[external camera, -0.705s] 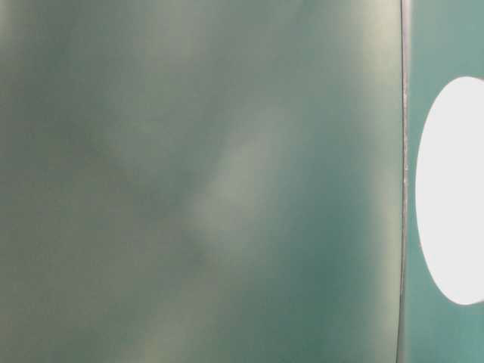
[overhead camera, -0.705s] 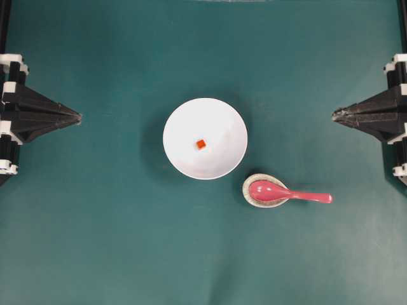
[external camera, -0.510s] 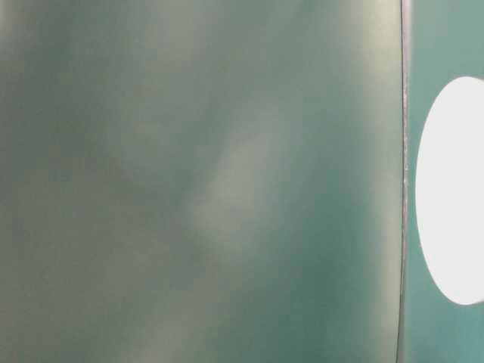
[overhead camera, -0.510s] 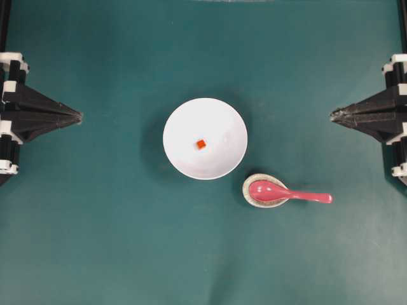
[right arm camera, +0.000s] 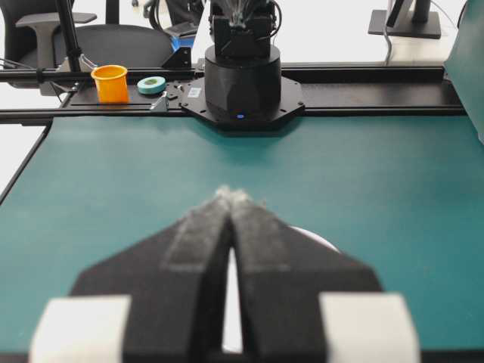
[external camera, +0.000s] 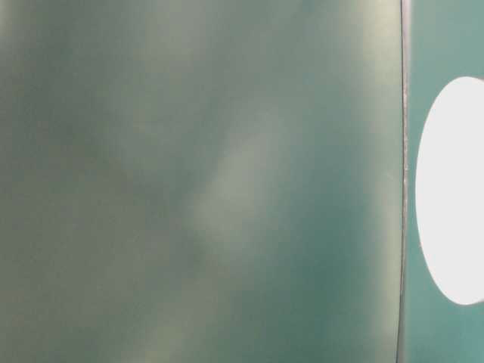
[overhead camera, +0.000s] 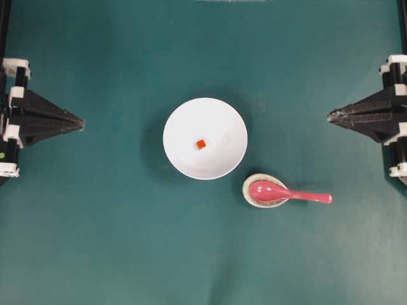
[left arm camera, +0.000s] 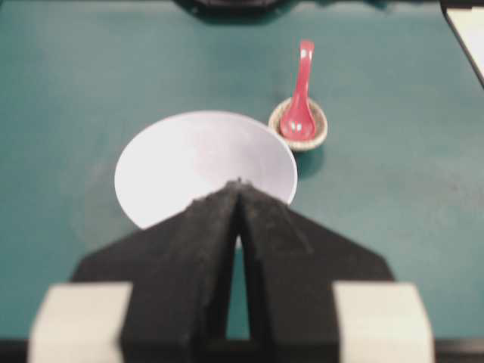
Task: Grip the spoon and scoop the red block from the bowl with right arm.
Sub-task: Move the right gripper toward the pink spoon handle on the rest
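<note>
Green mat (overhead camera: 127,241); right gripper (overhead camera: 329,115) closed, level, near edge.

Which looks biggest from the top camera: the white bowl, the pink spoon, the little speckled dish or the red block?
1. The white bowl, by far.
2. The pink spoon, longer than the dish is wide.
3. The little speckled dish under the spoon's scoop.
4. The red block, tiny, inside the bowl.

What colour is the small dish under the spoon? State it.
Speckled grey-white dish, with a brownish rim; clearest in the overhead view.
</note>
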Tool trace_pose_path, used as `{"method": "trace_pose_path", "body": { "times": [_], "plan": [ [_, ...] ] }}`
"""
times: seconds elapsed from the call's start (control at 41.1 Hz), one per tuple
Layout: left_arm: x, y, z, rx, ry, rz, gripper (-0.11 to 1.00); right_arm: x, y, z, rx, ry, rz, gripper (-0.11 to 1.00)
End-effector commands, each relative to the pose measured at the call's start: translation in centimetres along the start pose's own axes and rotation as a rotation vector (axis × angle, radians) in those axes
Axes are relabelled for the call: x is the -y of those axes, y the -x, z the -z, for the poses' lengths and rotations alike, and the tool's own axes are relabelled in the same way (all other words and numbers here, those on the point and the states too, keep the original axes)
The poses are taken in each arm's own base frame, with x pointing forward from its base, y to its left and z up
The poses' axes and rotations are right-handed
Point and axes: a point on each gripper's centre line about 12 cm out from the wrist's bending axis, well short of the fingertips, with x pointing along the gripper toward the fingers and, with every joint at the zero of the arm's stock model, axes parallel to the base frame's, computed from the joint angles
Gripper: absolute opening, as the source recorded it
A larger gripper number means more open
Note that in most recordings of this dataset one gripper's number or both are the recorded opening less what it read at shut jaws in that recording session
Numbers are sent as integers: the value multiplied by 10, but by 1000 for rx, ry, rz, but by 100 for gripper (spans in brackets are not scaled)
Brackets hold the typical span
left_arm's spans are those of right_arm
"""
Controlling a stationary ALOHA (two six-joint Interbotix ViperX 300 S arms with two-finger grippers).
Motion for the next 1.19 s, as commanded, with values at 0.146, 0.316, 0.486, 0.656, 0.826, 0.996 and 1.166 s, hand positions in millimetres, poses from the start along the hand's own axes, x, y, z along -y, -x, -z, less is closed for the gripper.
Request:
{"method": "trace_pose_path", "body": {
  "times": [0.146, 0.316, 0.486, 0.656, 0.826, 0.996, 1.166],
  "plan": [
    [1, -2, -7, -8, -4, 4, 0, 0, -4, -12, 29, -24, 2, 0],
    [1, -2, -5, -26, -4, 4, 0, -2, -4, -11, 26, -44, -3, 0],
    [1, -2, -3, -40, -4, 4, 0, -4, -4, -7, -9, -62, -12, 0],
    [0, -2, -1, -57, -3, 2, 0, -6, -5, -1, -41, -80, -17, 17],
    [1, -2, 3, -87, -5, 3, 0, -7, -11, 12, -87, -80, -20, 40],
    [1, -1, 5, -110, -4, 3, 0, -13, -19, 29, -139, -77, -42, 40],
    [0, -1, 8, -130, -4, 1, 0, -18, -21, 45, -165, -96, -56, 40]
  ]
}}
